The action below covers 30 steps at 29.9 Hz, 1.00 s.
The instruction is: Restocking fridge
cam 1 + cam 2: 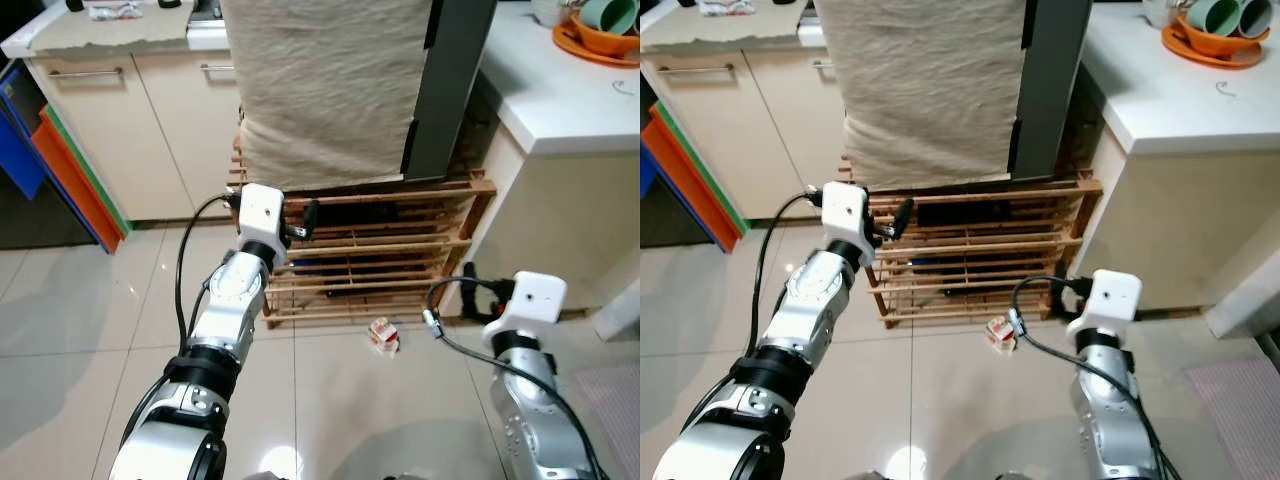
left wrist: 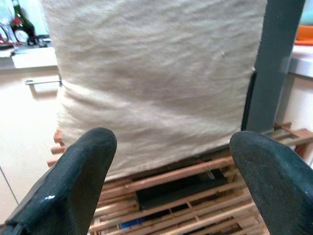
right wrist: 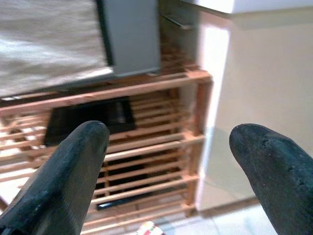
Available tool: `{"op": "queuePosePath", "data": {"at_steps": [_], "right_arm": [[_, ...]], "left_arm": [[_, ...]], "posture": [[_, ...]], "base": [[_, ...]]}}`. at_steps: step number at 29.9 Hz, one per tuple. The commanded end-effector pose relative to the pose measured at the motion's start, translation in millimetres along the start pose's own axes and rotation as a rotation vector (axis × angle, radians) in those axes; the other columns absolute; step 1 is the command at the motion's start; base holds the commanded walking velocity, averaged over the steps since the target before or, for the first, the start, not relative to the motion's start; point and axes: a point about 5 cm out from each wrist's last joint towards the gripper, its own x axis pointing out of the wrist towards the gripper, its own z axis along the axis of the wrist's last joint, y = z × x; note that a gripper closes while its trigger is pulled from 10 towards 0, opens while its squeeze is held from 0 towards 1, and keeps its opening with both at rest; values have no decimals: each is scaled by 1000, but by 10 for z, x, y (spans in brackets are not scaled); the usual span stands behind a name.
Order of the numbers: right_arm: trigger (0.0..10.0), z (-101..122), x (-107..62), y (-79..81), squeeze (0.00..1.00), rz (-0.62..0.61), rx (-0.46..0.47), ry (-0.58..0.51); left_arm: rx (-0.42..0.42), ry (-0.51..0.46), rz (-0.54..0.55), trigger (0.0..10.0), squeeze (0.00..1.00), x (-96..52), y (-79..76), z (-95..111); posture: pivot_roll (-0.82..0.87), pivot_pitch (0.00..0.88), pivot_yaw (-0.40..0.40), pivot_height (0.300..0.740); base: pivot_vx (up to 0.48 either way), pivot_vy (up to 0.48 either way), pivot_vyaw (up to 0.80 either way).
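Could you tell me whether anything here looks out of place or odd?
Yes: a small carton lies on the tiled floor in front of the wooden rack, apparently dropped. A beige cloth also drapes over the appliance standing on that rack.

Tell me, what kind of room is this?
Most likely a home kitchen: cream cabinets with bar handles, a white countertop holding orange dishes, and a tiled floor.

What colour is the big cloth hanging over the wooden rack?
The cloth is pale beige, plain and wrinkly; the left eye view shows it best.
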Motion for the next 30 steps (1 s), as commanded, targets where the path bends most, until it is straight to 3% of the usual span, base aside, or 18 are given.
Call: {"op": "queuePosePath", "data": {"at_steps": [1, 14, 20, 23, 30], "right_arm": [[10000, 45, -20, 53, 0, 31, 0, -32], [10000, -46, -130, 81, 0, 35, 1, -28], [10000, -132, -328, 45, 0, 42, -48, -40], [10000, -167, -377, 26, 0, 43, -59, -31], [10000, -171, -379, -43, 0, 29, -78, -38]], "left_arm": [[-15, 41, -2, 10000, 0, 1, 33, -36], [-5, 176, 14, 10000, 0, -40, 76, -205], [83, 188, 53, 10000, 0, -27, 178, -199], [112, 197, 27, 10000, 0, -17, 130, -213], [80, 156, 11, 10000, 0, -14, 54, -188]], "posture": [[-71, 24, 65, 740], [-83, 37, 83, 740], [-88, 43, 88, 740], [-101, 46, 90, 740], [-110, 44, 89, 740]], "base": [[0, 480, -575], [0, 480, -785], [0, 480, -764], [0, 0, 0], [202, 0, 0]]}}
